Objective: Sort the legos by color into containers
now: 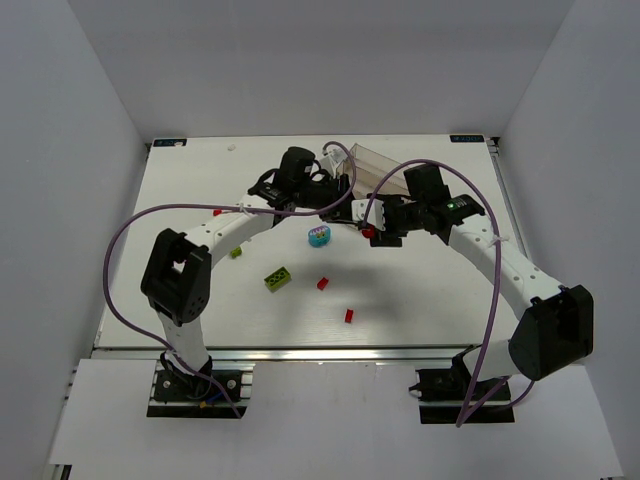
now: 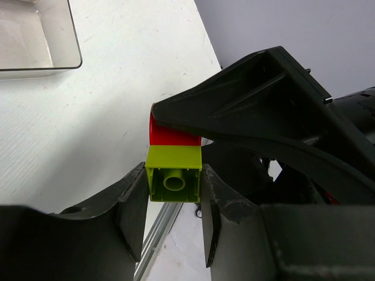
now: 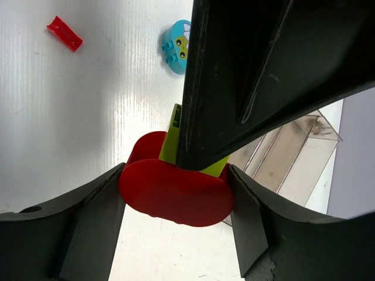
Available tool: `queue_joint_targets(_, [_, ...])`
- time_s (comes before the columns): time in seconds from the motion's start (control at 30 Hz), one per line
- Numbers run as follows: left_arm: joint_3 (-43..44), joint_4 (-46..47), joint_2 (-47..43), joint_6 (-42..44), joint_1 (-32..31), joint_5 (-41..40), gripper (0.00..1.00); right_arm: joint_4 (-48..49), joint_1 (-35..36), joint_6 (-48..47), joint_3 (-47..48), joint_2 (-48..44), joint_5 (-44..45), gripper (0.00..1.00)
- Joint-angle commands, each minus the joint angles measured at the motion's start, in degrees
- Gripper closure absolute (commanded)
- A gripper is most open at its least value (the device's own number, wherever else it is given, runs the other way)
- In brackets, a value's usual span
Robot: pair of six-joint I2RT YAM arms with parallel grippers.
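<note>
left gripper (image 2: 174,186): jaws about halfway in, pinching a lime green brick (image 2: 174,180) on both sides, with its hollow underside facing the wrist cam
right gripper (image 3: 176,182): jaws set wider, squeezing a rounded red brick (image 3: 174,198) from both sides
the two bricks: stuck together, red sitting right on the lime green one, held between the two arms above the table (image 1: 200,310)
tray (image 1: 378,163): clear plastic, at the far side of the table just behind the grippers; its stepped dividers show through the wall from the right wrist
tray contents: the corner compartment the left wrist sees shows only bare clear floor; the other compartments in view look empty too; part of the rest is covered by the arms, so can't tell there
cyan brick (image 1: 319,236): on the table just in front of the grippers, outside the tray
loose ones: a lime brick (image 1: 278,279), a tiny lime bit (image 1: 236,252), a red bit (image 1: 322,283) and a second red bit (image 1: 350,315), all on the table well apart from the tray
</note>
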Motion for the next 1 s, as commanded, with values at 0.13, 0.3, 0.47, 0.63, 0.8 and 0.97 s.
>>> queue_joint_targets(0.13, [4.0,-5.1,-3.3,4.3,1.7,1.5,1.00,0.0,-1.7,-1.0,0.4,-0.2,3.8,1.00])
queue_joint_targets(0.3, [6.2,-10.3,-3.1,7.2,1.7,-1.3,1.00,-0.7,-1.8,-0.6,1.4,0.8,5.1,1.00])
queue_joint_targets(0.47, [8.1,-13.9,-2.7,9.7,1.7,-3.2,1.00,-0.5,-1.8,0.1,1.8,1.3,6.3,1.00])
queue_joint_targets(0.63, [8.4,-14.8,-2.9,10.4,1.7,-3.8,1.00,-0.8,-1.9,0.4,1.9,1.6,7.6,1.00])
queue_joint_targets(0.8, [8.7,-15.0,-2.9,10.6,2.3,-3.6,1.00,-0.7,-2.3,0.5,1.9,1.3,7.6,1.00])
queue_joint_targets(0.97, [8.7,-14.2,-3.2,10.4,2.8,-4.8,1.00,0.7,-2.9,2.9,1.9,0.7,7.5,1.00])
